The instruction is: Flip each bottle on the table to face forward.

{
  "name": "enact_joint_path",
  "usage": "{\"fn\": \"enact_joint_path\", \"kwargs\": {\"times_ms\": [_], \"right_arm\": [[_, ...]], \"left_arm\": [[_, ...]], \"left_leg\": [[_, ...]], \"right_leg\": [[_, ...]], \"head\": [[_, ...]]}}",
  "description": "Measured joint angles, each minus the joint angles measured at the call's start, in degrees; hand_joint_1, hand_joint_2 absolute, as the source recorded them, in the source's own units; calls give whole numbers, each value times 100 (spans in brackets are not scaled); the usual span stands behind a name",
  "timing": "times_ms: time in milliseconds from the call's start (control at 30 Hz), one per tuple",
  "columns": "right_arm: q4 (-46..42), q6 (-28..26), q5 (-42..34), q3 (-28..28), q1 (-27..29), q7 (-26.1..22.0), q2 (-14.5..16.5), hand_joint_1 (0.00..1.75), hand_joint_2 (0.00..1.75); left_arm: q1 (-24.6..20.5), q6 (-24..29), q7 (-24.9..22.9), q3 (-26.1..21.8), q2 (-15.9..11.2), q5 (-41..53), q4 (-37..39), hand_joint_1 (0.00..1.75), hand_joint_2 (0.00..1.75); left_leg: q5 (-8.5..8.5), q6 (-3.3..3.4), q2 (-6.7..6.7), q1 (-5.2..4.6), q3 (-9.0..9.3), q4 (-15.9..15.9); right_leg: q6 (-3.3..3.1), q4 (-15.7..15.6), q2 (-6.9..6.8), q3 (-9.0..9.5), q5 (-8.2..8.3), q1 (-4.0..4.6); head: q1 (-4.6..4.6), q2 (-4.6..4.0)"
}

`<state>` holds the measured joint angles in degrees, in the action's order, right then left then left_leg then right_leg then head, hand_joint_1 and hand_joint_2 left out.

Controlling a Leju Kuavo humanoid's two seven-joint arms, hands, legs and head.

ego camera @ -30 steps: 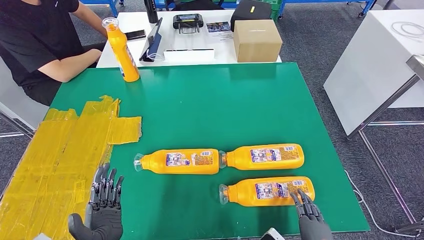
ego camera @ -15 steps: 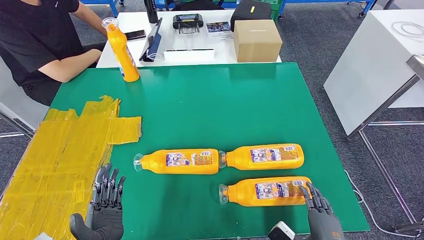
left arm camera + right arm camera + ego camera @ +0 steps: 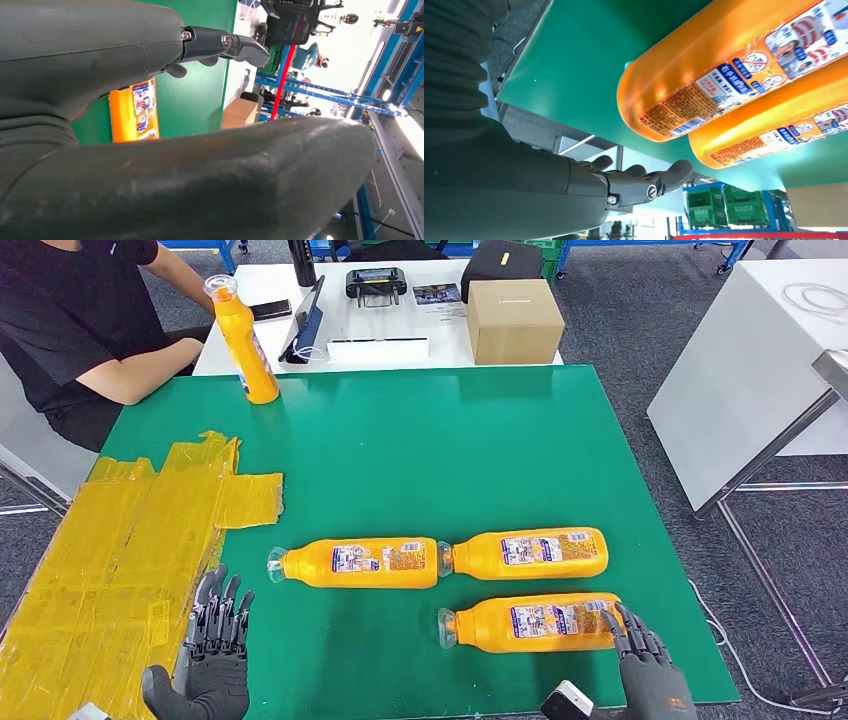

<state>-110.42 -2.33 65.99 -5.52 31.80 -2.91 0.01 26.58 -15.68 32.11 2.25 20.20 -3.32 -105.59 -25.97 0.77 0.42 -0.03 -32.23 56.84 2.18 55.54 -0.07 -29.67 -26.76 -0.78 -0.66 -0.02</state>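
Right hand [image 3: 650,665] beside nearest bottle [image 3: 530,623], perhaps touching

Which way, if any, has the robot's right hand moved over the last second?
Yes. The right hand has slid slightly toward the table's right edge, still by the nearest bottle's base end.

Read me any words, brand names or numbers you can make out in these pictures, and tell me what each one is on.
None can be read.
Labels on the three lying bottles: printed text and pictures, too small to read.
Nearest bottle's label in the right wrist view: small print and a barcode, blurred.
Standing bottle: label too small to read.
Cardboard box: no text visible.
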Motion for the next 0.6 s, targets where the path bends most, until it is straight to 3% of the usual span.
{"fn": "enact_joint_path", "kwargs": {"times_ms": [600], "right_arm": [[191, 156, 102, 110, -296, 170, -416, 0, 175]], "left_arm": [[-32, -85, -9, -8, 0, 24, 15, 0, 0]], "left_leg": [[0, 0, 0, 0, -1, 0]], "right_leg": [[0, 0, 0, 0, 0, 0]], "head": [[0, 0]]}}
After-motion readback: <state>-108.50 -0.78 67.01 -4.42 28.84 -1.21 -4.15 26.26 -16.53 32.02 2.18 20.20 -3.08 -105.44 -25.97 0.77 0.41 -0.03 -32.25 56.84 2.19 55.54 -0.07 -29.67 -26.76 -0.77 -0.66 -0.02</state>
